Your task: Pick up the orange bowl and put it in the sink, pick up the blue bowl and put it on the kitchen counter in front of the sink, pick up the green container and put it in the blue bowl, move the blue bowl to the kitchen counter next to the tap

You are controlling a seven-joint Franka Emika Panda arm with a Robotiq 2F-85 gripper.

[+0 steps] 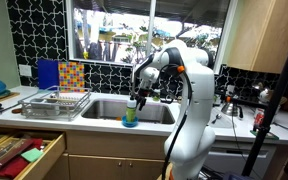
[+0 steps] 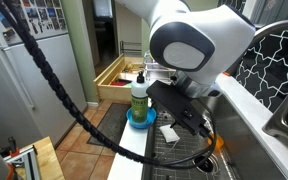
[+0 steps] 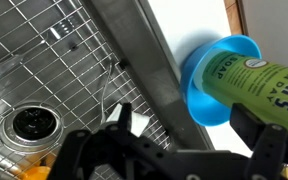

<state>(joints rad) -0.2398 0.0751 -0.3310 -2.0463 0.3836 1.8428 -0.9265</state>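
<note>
The blue bowl stands on the counter strip in front of the sink. The green container, a soap bottle, stands upright in it. In the wrist view the bowl and the container lie at the upper right. My gripper is open just above and beside the bowl, on the sink side, holding nothing. A bit of the orange bowl shows in the sink, mostly hidden by my arm.
A wire grid and the drain cover the sink bottom. The tap stands behind the sink. A dish rack sits on the counter beside the sink. An open drawer juts out below it.
</note>
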